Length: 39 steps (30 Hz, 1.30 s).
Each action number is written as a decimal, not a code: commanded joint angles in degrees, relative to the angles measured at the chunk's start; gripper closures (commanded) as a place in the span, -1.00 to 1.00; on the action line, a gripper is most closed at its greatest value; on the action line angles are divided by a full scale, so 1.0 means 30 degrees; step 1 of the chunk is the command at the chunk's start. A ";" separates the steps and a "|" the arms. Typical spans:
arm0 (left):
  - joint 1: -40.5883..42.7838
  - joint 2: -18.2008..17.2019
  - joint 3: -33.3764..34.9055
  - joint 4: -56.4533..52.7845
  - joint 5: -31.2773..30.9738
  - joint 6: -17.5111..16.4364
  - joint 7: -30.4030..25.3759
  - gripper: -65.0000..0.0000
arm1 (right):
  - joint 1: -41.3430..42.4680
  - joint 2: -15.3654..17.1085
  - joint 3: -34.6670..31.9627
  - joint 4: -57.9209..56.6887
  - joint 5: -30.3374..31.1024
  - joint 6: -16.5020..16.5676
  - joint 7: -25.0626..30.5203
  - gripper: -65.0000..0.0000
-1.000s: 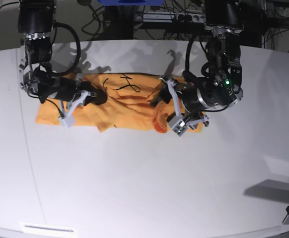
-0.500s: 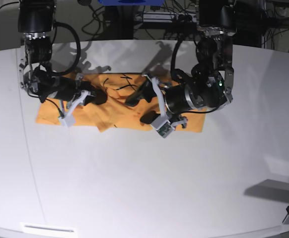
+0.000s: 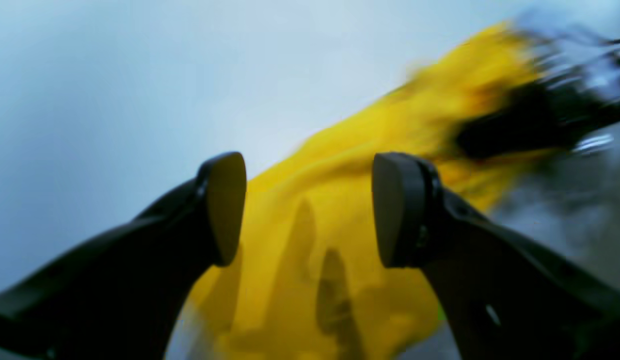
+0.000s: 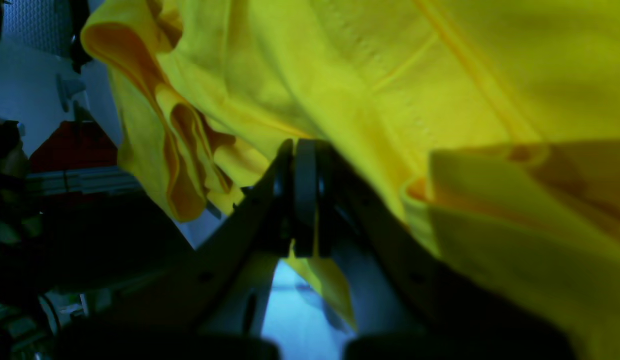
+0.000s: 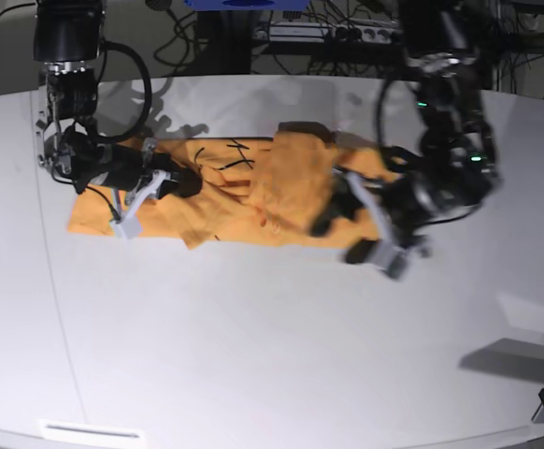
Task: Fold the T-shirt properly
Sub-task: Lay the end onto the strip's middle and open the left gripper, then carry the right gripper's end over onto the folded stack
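Now | T-shirt (image 4: pixel 390 75) pinched in right pincer (image 4: pixel 304 200) | left pincer (image 3: pixel 307 210) agape

— What's that T-shirt (image 5: pixel 253 192) made of, do you reckon?

— Soft knit cloth, matt orange-yellow, no sheen anywhere. Up close on the right wrist view you can see a raised, stitched seam running across it (image 4: pixel 420 75), and the fabric bunches into limp, rumpled folds.

— And the table (image 5: pixel 253 355)?

— Smooth, white, fairly matt; it only takes soft shadows.

— The left gripper (image 3: pixel 310 210)?

— Black, looks like plastic. The flat pads (image 3: pixel 224 200) are dull, rubbery-looking, with no gloss.

— The right gripper (image 4: pixel 304 200)?

— Same dark matt stuff, with paler plastic-looking parts on it in the base view (image 5: pixel 127 224).
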State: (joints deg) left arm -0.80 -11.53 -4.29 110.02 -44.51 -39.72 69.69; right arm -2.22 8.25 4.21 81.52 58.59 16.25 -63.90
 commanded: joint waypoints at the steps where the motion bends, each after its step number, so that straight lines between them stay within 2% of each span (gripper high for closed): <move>1: -0.0276 -0.0450 -0.0253 0.0324 0.0112 -0.0092 -0.0446 -0.18 | 0.0168 0.0107 0.0019 0.0213 0.0324 0.0019 0.0010 1.00; 5: 0.0046 -0.1563 -0.0488 0.0412 0.2720 -0.0092 -0.0476 -0.18 | 0.0168 0.0107 0.0019 0.0271 0.0324 0.0019 0.0069 1.00; 8: 0.0427 -0.1769 -0.0517 0.0500 0.3921 -0.0092 -0.0564 -0.11 | 0.0168 0.0107 0.0019 0.0301 0.0324 0.0019 0.0098 1.00; 9: 0.0486 -0.1769 -0.0517 0.0500 0.4244 -0.0092 -0.0827 0.05 | 0.0168 0.0107 0.0048 0.0330 0.0324 0.0019 0.0127 1.00; 13: 0.0867 -0.1769 -0.0458 0.0500 0.5562 -0.0092 -0.2293 0.95 | 0.0168 0.0107 0.0019 0.1444 0.0324 0.0019 0.0040 0.99; 14: 0.0925 -0.1739 -0.0458 0.0500 0.5973 -0.0092 -0.2468 1.00 | 0.0139 0.0107 0.0019 0.1854 0.0324 0.0019 0.0040 0.96; 16: 0.0984 -0.1710 -0.0458 0.0500 0.6823 -0.0092 -0.2498 1.00 | 0.0109 0.0107 0.0019 0.2440 0.0324 -0.0040 0.0040 0.82; 22: 0.1013 -0.1681 -0.0664 0.0500 0.8200 -0.0092 -0.2556 1.00 | -0.0447 0.0107 0.0136 0.4081 0.0324 -0.0040 0.0010 0.08; 24: 0.1013 -0.1534 -0.1543 0.0500 0.8083 -0.0092 -0.2556 1.00 | -0.0623 0.0107 0.0136 0.4931 0.0324 -0.0040 0.0010 -0.14; 26: 0.1013 -0.1036 -0.2920 0.0500 0.8141 -0.0092 -0.2556 1.00 | -0.0711 0.0107 0.0077 0.5927 0.0383 -0.0040 0.0010 -0.23; 29: 0.0867 -0.0596 -0.5440 0.0500 0.8112 -0.0092 -0.2556 1.00 | -0.1063 0.0078 0.0048 0.7861 0.0412 -0.0040 0.0010 -0.22; 31: 0.0837 -0.0655 -0.6642 0.0500 0.8112 -0.0092 -0.2556 1.00 | -0.1033 -0.0010 0.0019 0.8857 0.0442 -0.0040 -0.0048 -0.05; 34: 0.0925 -0.1241 -0.7755 0.0500 0.8229 -0.0092 -0.2556 1.00 | -0.0535 -0.0098 0.0019 0.8945 0.0471 -0.0010 -0.0752 0.53; 36: 0.1101 -0.1769 -0.8546 0.0471 0.8229 -0.0092 -0.2556 1.00 | -0.0359 -0.0596 0.0019 0.8857 0.0471 -0.0010 -0.1133 0.99; 39: 0.1775 -0.2443 -1.0041 0.0441 0.8288 -0.0092 -0.2527 1.00 | -0.0271 -0.1505 0.0019 0.8857 0.0471 -0.0010 -0.2070 0.93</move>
State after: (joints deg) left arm 4.91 -17.63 -34.02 110.41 -19.64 -40.36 63.00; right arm -3.84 3.81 4.36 107.28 58.41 15.84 -71.42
